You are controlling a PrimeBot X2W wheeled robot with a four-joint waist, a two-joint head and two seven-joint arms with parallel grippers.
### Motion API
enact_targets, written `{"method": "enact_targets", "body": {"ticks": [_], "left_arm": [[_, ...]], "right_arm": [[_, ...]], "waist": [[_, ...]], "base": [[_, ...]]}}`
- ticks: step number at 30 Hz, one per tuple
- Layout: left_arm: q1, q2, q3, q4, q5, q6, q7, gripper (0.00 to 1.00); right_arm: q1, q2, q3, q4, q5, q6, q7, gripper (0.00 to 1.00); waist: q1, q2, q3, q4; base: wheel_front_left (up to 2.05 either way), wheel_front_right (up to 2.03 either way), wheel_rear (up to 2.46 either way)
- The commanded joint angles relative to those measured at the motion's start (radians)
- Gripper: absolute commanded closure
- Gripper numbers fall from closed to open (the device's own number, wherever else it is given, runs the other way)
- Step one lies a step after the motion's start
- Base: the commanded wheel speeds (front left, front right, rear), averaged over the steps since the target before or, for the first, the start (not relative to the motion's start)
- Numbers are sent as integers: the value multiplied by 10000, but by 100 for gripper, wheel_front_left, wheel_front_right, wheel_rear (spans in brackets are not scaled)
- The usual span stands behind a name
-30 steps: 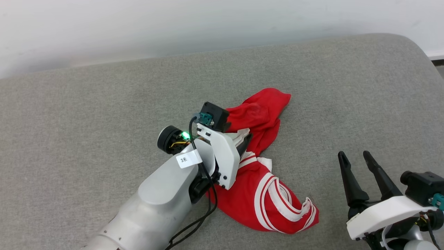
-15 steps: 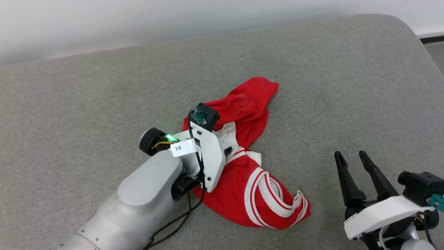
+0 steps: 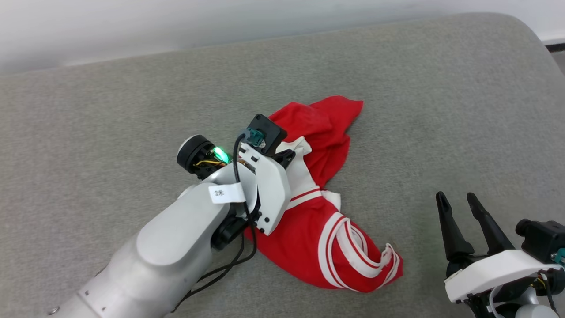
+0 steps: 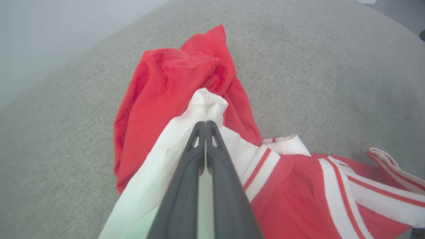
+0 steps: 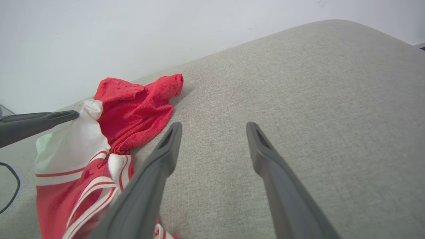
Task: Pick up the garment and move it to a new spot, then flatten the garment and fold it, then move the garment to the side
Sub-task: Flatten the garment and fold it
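Note:
The garment [image 3: 309,238], a red jersey with white sleeves and red-and-white stripe trim, lies crumpled in the middle of the grey surface. My left gripper [image 3: 289,155] is over its upper middle, shut on a pinched fold of white sleeve fabric. In the left wrist view the two fingers meet at the left gripper [image 4: 205,123], with the white cloth bunched at their tips and the garment's red cloth [image 4: 166,76] beyond. My right gripper [image 3: 456,198] stands open at the lower right, apart from the garment, nothing between its fingers. The right wrist view shows the right gripper [image 5: 214,127] open over bare cushion, the garment [image 5: 132,109] to its left.
The grey cushioned surface [image 3: 110,123] spreads wide on all sides and rounds off at the far right corner [image 3: 525,31]. A pale wall [image 3: 176,22] runs behind it. A black cable [image 3: 220,274] hangs from my left arm near the garment's lower edge.
My left gripper has gone from open to shut on the white sleeve fold, which now stands pulled up a little. The head camera shifted. The right gripper stays open.

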State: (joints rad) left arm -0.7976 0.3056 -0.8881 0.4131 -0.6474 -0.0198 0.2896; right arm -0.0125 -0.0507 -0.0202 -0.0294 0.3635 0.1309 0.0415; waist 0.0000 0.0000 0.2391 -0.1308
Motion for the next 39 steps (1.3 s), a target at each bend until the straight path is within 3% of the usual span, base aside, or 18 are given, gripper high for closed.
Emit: {"method": "enact_targets", "body": {"ticks": [1,5,6,10,17,22,27,28,29,30,39], "left_arm": [[263,293,21,-512,102,134,-99,100],[886,1117,83,-2055,185,499,40,100],[1317,1592,144,-2804,183,761,122,100],[2393,2585,256,-4153,21,1373,389,100],[4902,4010,987,-5509,-988,3060,526,100],[6445,4137,1551,-5419,-1915,3939,78,100],[7160,3699,1873,-4956,-2616,4142,-348,100],[7239,3621,1932,-4887,-2673,4154,-464,78],[7255,3530,2021,-4851,-2687,4179,-661,29],[7267,3427,2098,-4824,-2706,4190,-849,0],[6679,2915,2751,-4972,-1860,4169,-3146,0]], "right_arm": [[-39,12,-46,-11,-79,-3,26,0],[51,10,-187,-55,-148,-3,109,0],[89,12,-224,-79,-173,-3,192,0],[149,10,-327,-144,-196,-3,299,0],[296,10,-496,-251,-275,-3,462,0],[403,10,-576,-343,-350,-3,626,0],[441,10,-560,-468,-443,-3,824,0],[467,10,-564,-493,-456,-3,872,0],[492,12,-561,-513,-460,-3,886,0],[519,10,-571,-533,-467,-3,914,0],[544,5,-485,-676,-727,-3,1677,0]], "waist": [[0,0,-160,321],[0,0,-318,787],[0,0,-382,990],[0,0,-481,1324],[0,0,-622,1569],[0,0,-760,1621],[0,0,-916,1566],[0,0,-962,1548],[0,0,-1006,1530],[0,0,-1055,1510],[0,0,-1336,1429]], "base": [[0,0,0],[0,0,0],[0,0,0],[0,0,0],[0,0,0],[0,0,0],[0,0,0],[0,0,0],[0,0,0],[0,0,0],[0,0,0]]}}
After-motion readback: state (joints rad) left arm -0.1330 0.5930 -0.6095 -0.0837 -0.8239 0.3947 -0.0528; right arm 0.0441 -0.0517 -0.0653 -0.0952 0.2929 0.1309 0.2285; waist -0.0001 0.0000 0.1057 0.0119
